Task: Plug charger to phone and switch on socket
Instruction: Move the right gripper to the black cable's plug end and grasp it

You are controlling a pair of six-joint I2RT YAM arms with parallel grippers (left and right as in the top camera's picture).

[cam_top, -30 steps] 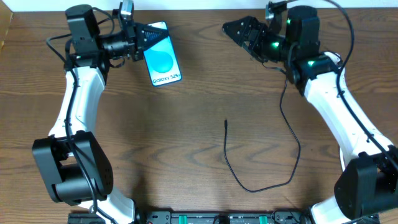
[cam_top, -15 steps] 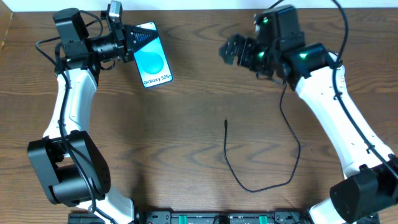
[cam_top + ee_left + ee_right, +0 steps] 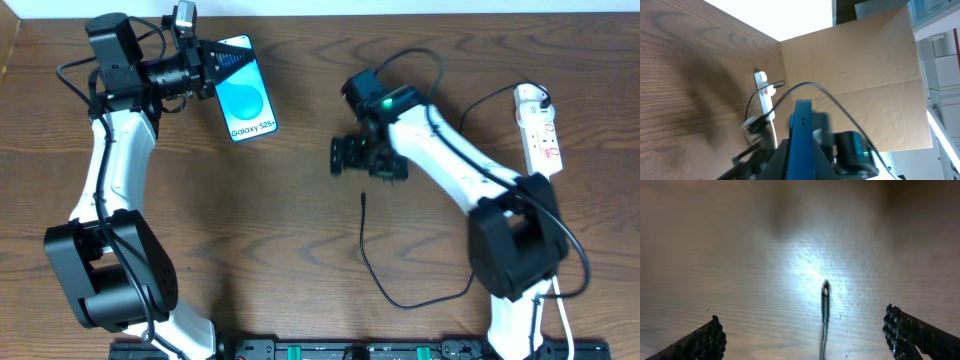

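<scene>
Currently: phone (image 3: pixel 248 100), screen up, clamped at the end away from its lettering by the closed left hand (image 3: pixel 214 70). Charger (image 3: pixel 364 232): plug tip (image 3: pixel 825 287) lies loose on the desk (image 3: pixel 200 250), right of the phone. Right hand (image 3: pixel 365 160): spread wide, empty, just over the tip. Socket (image 3: pixel 538 128): far right of the phone.

One phone (image 3: pixel 247 90), one charger (image 3: pixel 362 230), one socket (image 3: pixel 538 126).
</scene>
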